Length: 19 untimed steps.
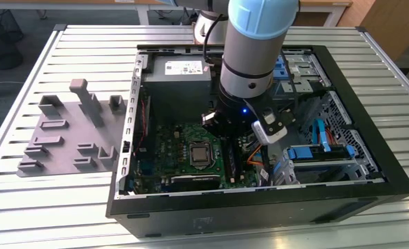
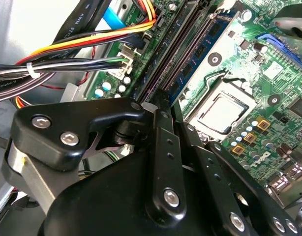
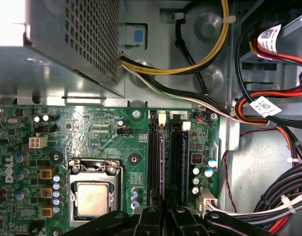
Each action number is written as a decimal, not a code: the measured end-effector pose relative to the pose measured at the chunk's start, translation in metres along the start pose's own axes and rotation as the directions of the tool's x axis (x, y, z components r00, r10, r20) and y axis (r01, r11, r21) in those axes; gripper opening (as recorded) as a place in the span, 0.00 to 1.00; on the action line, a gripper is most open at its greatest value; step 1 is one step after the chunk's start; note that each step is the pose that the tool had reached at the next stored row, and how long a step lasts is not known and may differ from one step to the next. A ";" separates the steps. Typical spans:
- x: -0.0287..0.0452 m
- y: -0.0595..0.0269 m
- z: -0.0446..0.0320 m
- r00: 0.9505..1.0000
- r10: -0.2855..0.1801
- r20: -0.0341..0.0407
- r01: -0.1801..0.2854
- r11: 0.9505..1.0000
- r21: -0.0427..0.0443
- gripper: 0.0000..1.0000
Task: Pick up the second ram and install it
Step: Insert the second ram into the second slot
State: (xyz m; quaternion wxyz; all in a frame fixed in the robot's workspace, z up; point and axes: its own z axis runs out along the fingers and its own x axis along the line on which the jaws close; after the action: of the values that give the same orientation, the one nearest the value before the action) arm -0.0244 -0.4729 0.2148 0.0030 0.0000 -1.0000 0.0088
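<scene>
The second ram point(image 3: 162, 162) stands on edge as a thin bluish strip along the memory slots of the green motherboard point(image 3: 102, 132), running straight out from my fingertips; the second wrist view has the ram point(image 2: 160, 69) edge-on too. My gripper point(image 3: 163, 210) is shut on its near end, fingers pressed close together, low inside the open computer case point(image 1: 370, 171). In the second wrist view the gripper point(image 2: 152, 105) sits right at the slots. I cannot tell whether the stick is fully seated. Another blue stick point(image 2: 200, 54) sits in a nearby slot, on the side away from the processor.
Bundles of coloured cables point(image 3: 269, 113) run beside the slots. The processor socket point(image 3: 94, 196) lies on their other side, and the grey power supply box point(image 1: 180, 78) fills the case's far corner. A grey tray point(image 1: 69, 135) with raised blocks lies outside the case, at the exterior view's left.
</scene>
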 end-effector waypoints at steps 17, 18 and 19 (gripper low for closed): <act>0.0014 0.0004 0.0046 1.000 0.001 0.000 -0.001 1.000 -0.003 0.14; 0.0014 0.0004 0.0046 1.000 0.002 -0.001 -0.002 1.000 -0.003 0.14; 0.0015 0.0004 0.0046 1.000 0.002 -0.001 -0.002 1.000 -0.003 0.14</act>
State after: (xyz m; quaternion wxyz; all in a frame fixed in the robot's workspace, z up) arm -0.0259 -0.4727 0.2101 0.0035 -0.0008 -1.0000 0.0073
